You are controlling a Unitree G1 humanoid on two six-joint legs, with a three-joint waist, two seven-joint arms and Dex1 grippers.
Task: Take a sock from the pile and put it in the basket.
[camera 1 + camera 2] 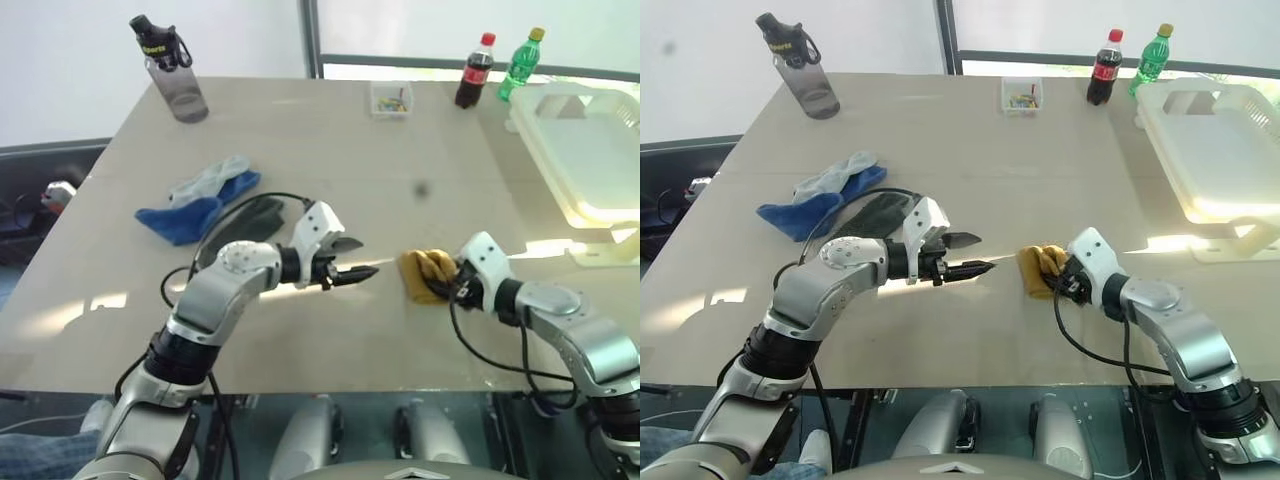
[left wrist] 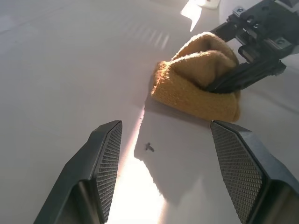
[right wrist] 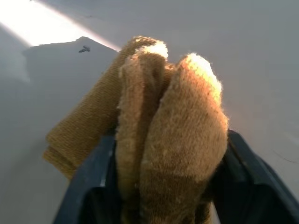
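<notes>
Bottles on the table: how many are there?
3. A grey sports bottle stands at the far left corner; a cola bottle and a green soda bottle stand side by side at the far edge, near the white basket.

daylight came in from the windows behind the far edge of the table [image 1: 330,180], strong and a little washed out there. the basket [image 1: 590,150] was overexposed, its rim glowing white with little detail left. a bright patch of sun lay across the tabletop near the mustard sock [image 1: 425,275], and a fainter reflection sat near the table's left edge. in the left wrist view a hard streak of glare ran between the left gripper [image 2: 180,163] fingers, with a sharp dark shadow beside it. in the right wrist view the sock's fuzzy edges were rim-lit, the near fingers dark and soft in focus
</notes>
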